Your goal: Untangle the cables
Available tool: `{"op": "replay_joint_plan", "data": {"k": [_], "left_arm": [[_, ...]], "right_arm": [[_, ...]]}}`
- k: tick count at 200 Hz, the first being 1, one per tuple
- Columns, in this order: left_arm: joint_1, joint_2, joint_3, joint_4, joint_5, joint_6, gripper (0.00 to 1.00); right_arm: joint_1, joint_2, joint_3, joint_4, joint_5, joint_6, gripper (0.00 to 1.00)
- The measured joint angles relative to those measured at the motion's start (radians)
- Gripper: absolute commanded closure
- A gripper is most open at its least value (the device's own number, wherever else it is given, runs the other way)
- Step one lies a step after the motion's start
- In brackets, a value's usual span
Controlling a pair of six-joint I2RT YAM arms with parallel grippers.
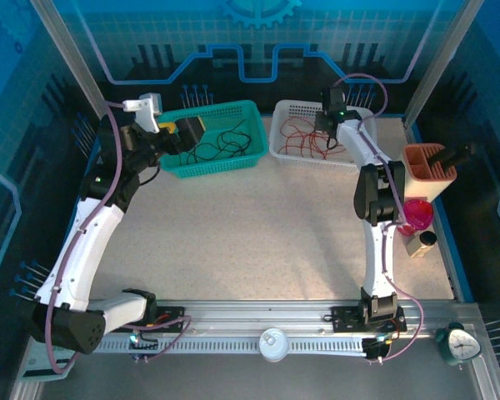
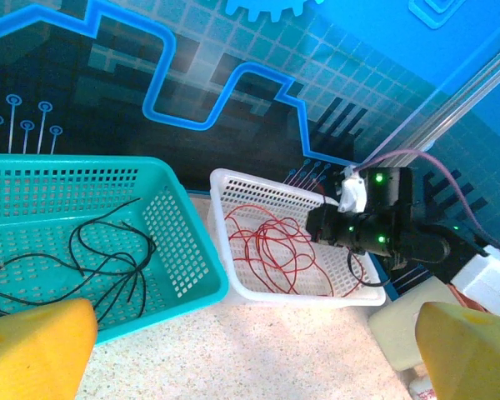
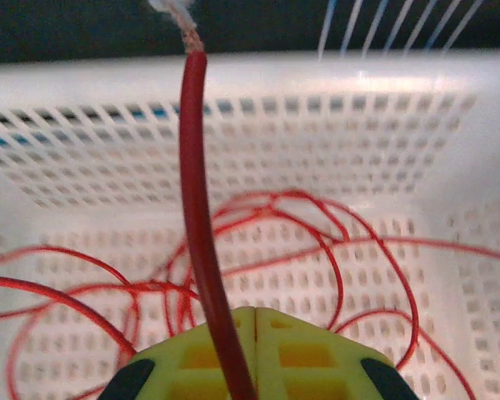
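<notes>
Looks near finished: thin black curly wires [image 1: 221,146] loose in teal perforated plastic basket [image 1: 217,107], thin red curly wires [image 2: 267,250] in white perforated plastic basket [image 2: 267,185]. Right claw [image 3: 254,358] clamped on one red strand [image 3: 198,208] over white basket, release pending. Left claw [image 2: 250,354] wide open, empty, by teal basket

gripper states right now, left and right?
Left gripper: open, jaws wide apart, holding nothing.
Right gripper: shut on a red cable.
</notes>
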Motion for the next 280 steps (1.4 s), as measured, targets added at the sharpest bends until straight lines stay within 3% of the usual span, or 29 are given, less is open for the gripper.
{"op": "replay_joint_plan", "data": {"k": [8, 29, 42, 134, 207, 244, 280], "left_arm": [[-0.002, 0.0, 0.0, 0.0, 0.0, 0.0, 0.01], [-0.008, 0.0, 0.0, -0.001, -0.001, 0.0, 0.01], [-0.012, 0.0, 0.0, -0.002, -0.003, 0.0, 0.01], [-0.023, -0.016, 0.0, -0.026, -0.019, -0.001, 0.01], [-0.034, -0.032, 0.0, -0.031, -0.05, 0.0, 0.01], [-0.022, -0.024, -0.01, -0.021, -0.083, -0.008, 0.01], [0.071, 0.046, -0.073, 0.023, -0.111, -0.072, 0.01]], "right_arm": [[-0.01, 0.005, -0.005, -0.013, -0.013, 0.01, 0.97], [-0.024, 0.006, -0.011, -0.038, -0.038, 0.032, 0.61], [-0.025, 0.006, -0.011, -0.042, -0.052, 0.038, 0.47], [-0.033, -0.043, -0.046, -0.066, -0.079, 0.041, 0.01], [-0.062, -0.242, -0.117, -0.03, -0.061, 0.051, 0.0], [-0.053, -0.361, -0.201, 0.032, -0.147, 0.072, 0.02], [0.031, -0.525, -0.36, 0.118, -0.27, 0.103, 0.04]]}}
